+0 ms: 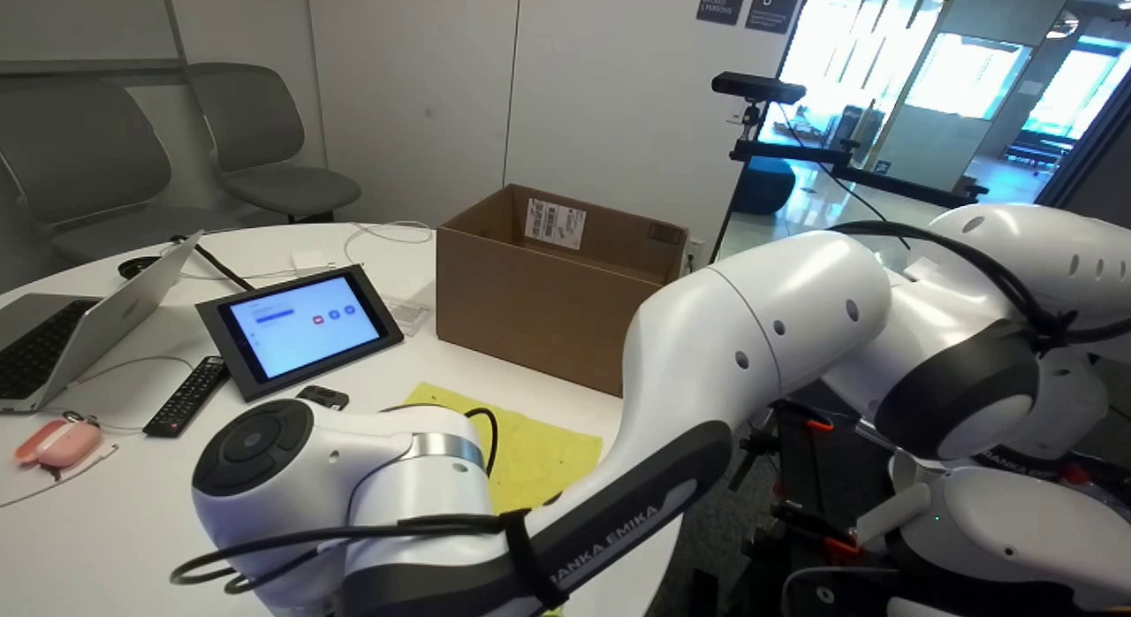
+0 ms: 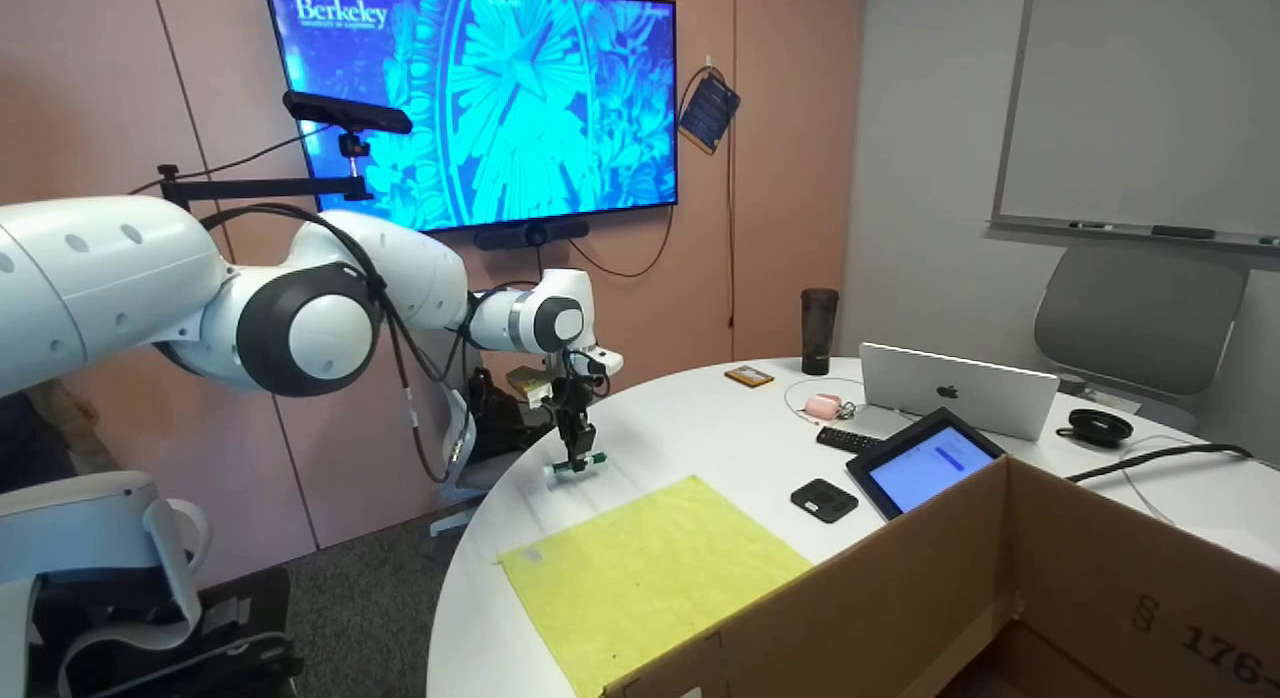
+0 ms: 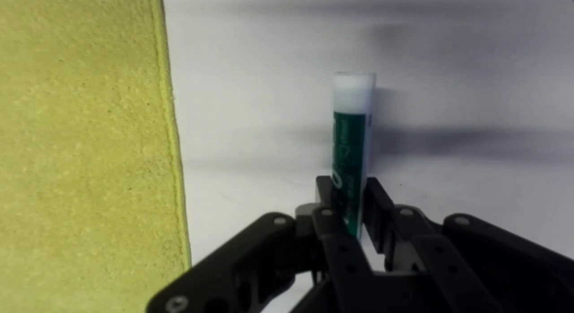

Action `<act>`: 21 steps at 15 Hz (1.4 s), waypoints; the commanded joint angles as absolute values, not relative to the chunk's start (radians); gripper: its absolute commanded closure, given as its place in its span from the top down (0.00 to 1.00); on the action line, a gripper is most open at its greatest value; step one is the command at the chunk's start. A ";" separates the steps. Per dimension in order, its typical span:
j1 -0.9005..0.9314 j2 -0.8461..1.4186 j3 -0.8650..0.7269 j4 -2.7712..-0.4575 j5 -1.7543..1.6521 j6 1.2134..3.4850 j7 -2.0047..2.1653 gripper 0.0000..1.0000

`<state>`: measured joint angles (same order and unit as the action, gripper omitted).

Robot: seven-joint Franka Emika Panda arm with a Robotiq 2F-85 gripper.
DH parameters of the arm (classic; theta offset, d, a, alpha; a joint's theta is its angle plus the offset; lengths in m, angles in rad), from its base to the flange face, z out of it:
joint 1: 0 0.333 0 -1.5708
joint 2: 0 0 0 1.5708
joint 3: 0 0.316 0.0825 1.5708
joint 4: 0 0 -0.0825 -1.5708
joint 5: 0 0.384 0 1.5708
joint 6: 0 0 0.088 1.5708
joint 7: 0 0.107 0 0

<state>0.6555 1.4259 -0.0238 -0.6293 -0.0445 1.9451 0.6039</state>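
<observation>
My gripper [image 3: 347, 192] is shut on a white marker [image 3: 352, 133] with a green label, its two black fingers touching the marker's sides. The marker's white end points away from the gripper, and its near end is partly hidden by the fingers. In an exterior view the gripper [image 2: 576, 458] points down close over the white round table [image 2: 500, 618], with the marker [image 2: 597, 459] lying crosswise in the fingertips. I cannot tell whether the marker touches the table. A yellow cloth [image 3: 89, 147] lies beside it. In an exterior view [image 1: 292, 476] the arm hides the gripper and marker.
An open cardboard box [image 1: 530, 303] stands on the table past the yellow cloth [image 2: 650, 578]. A tablet [image 2: 930, 468], black puck [image 2: 824, 500], remote [image 2: 848, 439], pink case [image 2: 823, 406], laptop [image 2: 960, 393] and dark tumbler [image 2: 818, 328] stand or lie around it.
</observation>
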 commanded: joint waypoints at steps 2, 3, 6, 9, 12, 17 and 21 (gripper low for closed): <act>0.616 1.312 -0.020 -0.661 -0.042 1.882 0.539 0.05; 0.605 1.292 -0.024 -0.671 -0.042 1.876 0.534 0.05; 0.549 1.228 -0.020 -0.709 -0.032 1.847 0.508 0.05; 0.489 1.181 -0.013 -0.761 -0.022 1.834 0.488 0.05; 0.438 1.140 -0.011 -0.853 -0.010 1.855 0.482 0.05; 0.372 1.097 -0.005 -1.031 0.012 1.899 0.480 0.05; 0.344 1.082 -0.010 -1.167 0.017 2.000 0.493 0.05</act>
<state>0.3661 1.1527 -0.0183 -1.0106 -0.0050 1.9153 0.4945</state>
